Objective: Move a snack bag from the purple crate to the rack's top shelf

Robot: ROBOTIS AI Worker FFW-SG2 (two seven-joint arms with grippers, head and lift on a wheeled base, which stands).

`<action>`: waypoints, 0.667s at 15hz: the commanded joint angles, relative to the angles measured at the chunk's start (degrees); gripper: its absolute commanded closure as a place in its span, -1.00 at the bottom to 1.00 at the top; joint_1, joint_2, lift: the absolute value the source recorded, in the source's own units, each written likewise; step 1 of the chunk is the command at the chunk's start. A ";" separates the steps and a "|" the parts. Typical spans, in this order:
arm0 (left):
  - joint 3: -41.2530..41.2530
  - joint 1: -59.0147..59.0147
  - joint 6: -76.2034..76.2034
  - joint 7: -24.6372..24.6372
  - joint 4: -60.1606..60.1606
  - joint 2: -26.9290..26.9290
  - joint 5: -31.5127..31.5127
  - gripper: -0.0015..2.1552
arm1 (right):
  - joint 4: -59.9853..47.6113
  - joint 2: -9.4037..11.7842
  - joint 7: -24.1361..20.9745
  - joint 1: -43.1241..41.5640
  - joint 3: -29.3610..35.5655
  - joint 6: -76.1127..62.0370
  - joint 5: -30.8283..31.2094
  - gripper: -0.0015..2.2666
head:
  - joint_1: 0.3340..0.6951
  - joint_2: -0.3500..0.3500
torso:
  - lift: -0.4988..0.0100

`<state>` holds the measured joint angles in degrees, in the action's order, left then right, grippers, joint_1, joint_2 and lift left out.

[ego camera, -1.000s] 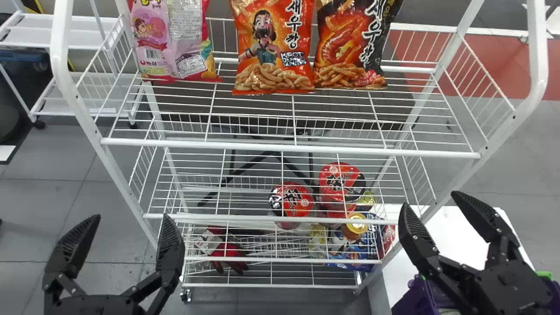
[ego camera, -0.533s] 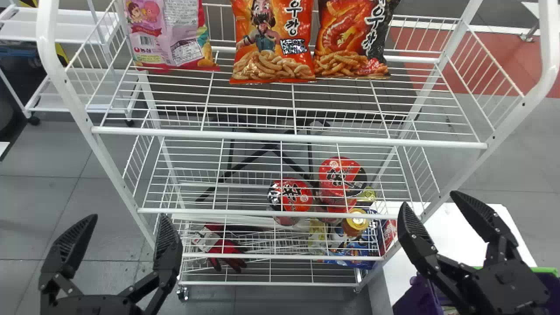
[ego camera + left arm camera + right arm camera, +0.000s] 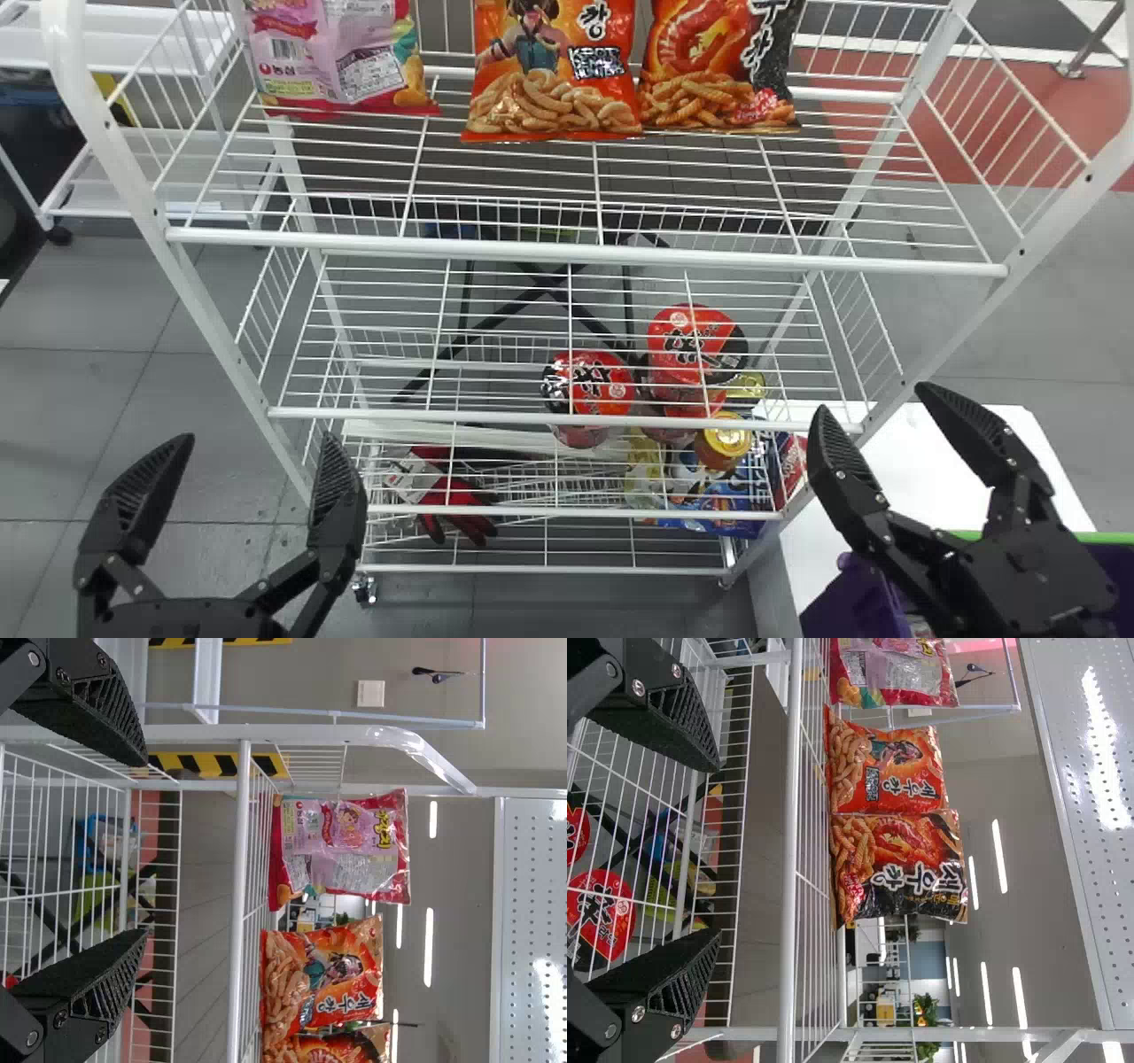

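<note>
You have both pincers, left (image 3: 259,436) and right (image 3: 871,397), spread with nothing between their fingers. I can't tell whether your snack bag is one of those standing on the top shelf (image 3: 567,251) or still needs lifting from the purple crate (image 3: 846,594) at lower right. If you swing the right pincer carelessly, its fingers could snag the rack's post (image 3: 1054,213) or knock the crate on the white table (image 3: 802,549); placing a bag too hard could topple its neighbours. Count three bags up there: one pink (image 3: 319,53), one orange (image 3: 554,71), one red-and-black (image 3: 718,62); below, two round red lids (image 3: 602,381), one crate, two pincers
</note>
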<state>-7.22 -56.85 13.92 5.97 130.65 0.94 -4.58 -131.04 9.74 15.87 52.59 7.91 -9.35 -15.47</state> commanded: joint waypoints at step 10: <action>-0.16 -0.28 0.35 0.01 0.13 -0.06 -0.17 -0.86 | 0.17 0.11 -0.05 0.06 0.18 0.00 -0.18 -0.84 | 1.00 -0.25 | -0.02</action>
<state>-7.36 -57.09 14.13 5.98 130.86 0.89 -4.72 -130.96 9.84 15.82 52.65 8.09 -9.35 -15.57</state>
